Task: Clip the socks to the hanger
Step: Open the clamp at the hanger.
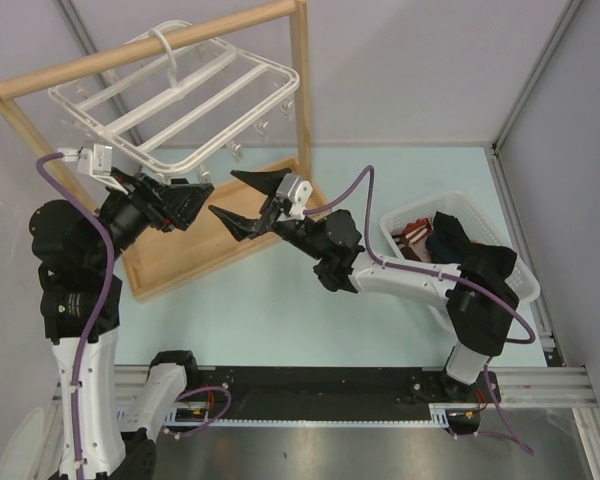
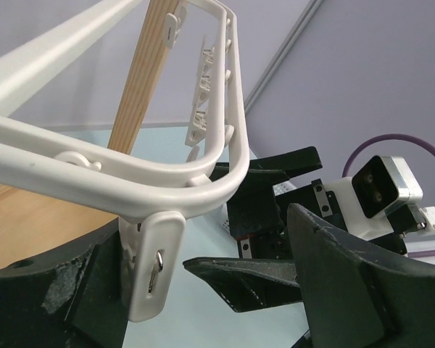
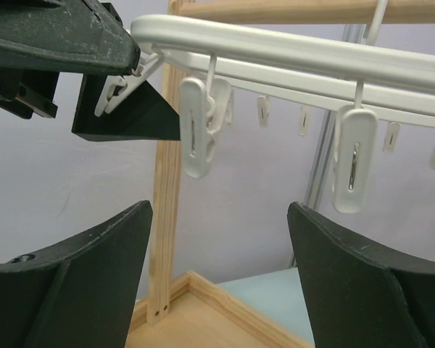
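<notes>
The white hanger (image 1: 180, 95) hangs by its hook from the wooden stand's top bar. My left gripper (image 1: 198, 200) is open under the hanger's near corner. In the left wrist view one dangling clip (image 2: 152, 264) hangs between the left gripper's (image 2: 203, 239) jaws, close beside the left finger. My right gripper (image 1: 225, 195) faces it from the right, open and empty. In the right wrist view it (image 3: 221, 290) sits below the hanger rail (image 3: 290, 51) and two clips (image 3: 199, 134). Dark socks (image 1: 448, 235) lie in the white basket (image 1: 520, 275) at the right.
The wooden stand (image 1: 210, 240) has a flat base under both grippers and an upright post (image 1: 300, 90) behind them. A reddish-brown garment (image 1: 415, 235) lies in the basket beside the socks. Metal frame rails (image 1: 525, 85) border the light-blue table at the right.
</notes>
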`<act>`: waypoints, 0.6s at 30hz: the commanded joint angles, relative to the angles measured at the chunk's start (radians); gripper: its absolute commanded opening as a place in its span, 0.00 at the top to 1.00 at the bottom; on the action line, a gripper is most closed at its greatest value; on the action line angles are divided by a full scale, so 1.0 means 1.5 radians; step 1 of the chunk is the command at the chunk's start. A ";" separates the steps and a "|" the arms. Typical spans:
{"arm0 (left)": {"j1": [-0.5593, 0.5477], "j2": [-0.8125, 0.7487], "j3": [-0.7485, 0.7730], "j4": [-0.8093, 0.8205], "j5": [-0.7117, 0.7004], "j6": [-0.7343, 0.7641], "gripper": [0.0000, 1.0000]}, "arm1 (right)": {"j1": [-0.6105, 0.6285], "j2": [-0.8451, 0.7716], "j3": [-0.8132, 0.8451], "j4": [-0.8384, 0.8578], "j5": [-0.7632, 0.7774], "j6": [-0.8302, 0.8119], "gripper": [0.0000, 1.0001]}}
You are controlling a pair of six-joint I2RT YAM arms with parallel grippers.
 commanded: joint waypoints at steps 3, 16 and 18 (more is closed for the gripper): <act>-0.003 0.008 0.009 0.024 -0.005 -0.019 0.18 | 0.012 0.030 0.061 0.061 0.009 -0.038 0.24; -0.009 0.007 -0.003 0.028 -0.003 -0.025 0.19 | 0.033 0.070 0.117 0.070 0.047 -0.090 0.34; -0.009 0.005 -0.006 0.029 -0.002 -0.026 0.18 | 0.034 0.071 0.122 0.066 0.047 -0.094 0.36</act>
